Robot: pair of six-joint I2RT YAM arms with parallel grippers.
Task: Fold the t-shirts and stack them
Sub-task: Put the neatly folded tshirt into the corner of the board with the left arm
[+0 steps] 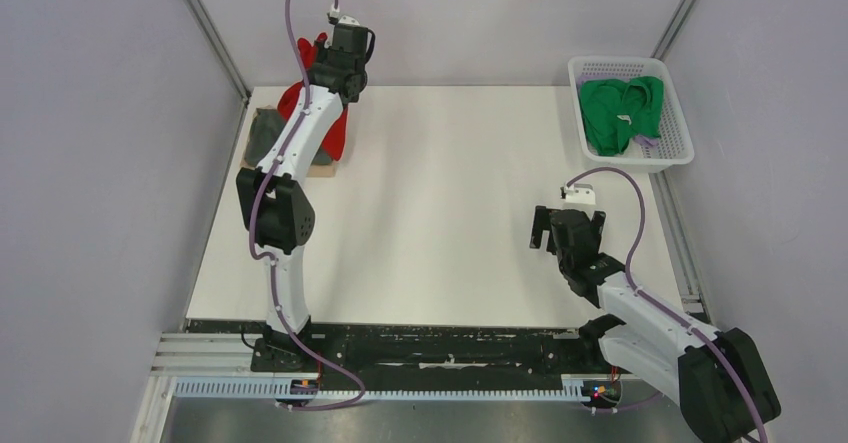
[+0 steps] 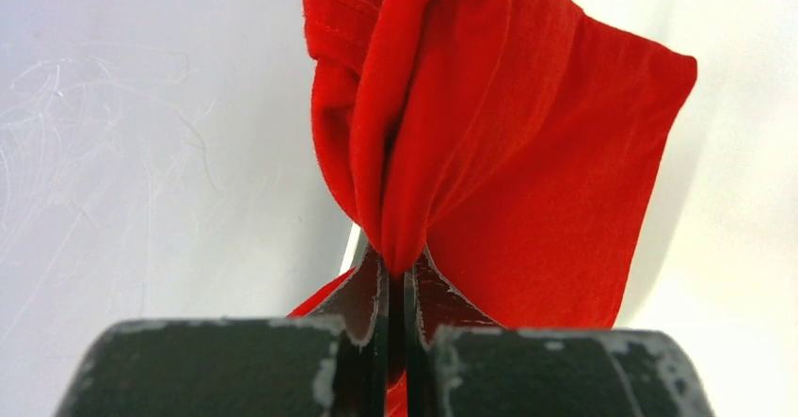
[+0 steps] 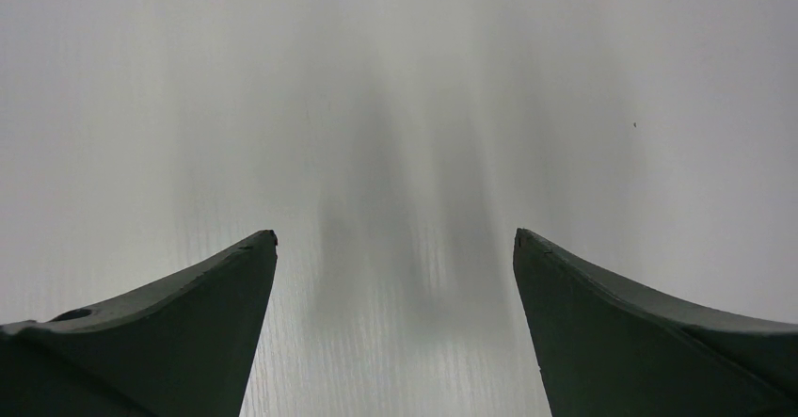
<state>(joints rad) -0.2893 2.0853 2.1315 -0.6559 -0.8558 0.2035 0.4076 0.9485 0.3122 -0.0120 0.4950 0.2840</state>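
The red t-shirt [image 2: 527, 153] is pinched in the left gripper [image 2: 397, 266] at the far left corner of the table [image 1: 450, 213]. It hangs from the fingertips, bunched into a narrow fold at the grip point. In the top view red cloth is seen on both sides of the left arm, above the pile at the table's left edge. The cloth is bright red, plain and soft, with deep vertical creases and a stitched hem seen at the upper left in the wrist view.

The left fingers [image 2: 367, 290] are pressed nearly together, with only a thin layer of red cloth clamped between them.

A dark grey t-shirt [image 1: 262, 133] is laid flat at the left edge, and an edge of a tan t-shirt [image 1: 322, 170] is seen just beside it, under the arm. How the two overlap cannot be told. A green t-shirt [image 1: 620, 113] is crumpled inside the white basket [image 1: 612, 61] at the far right corner.

The right gripper [image 3: 395, 243] is held above bare table at the right, well apart from every shirt. Its jaws are spread wide and nothing is held or touched.
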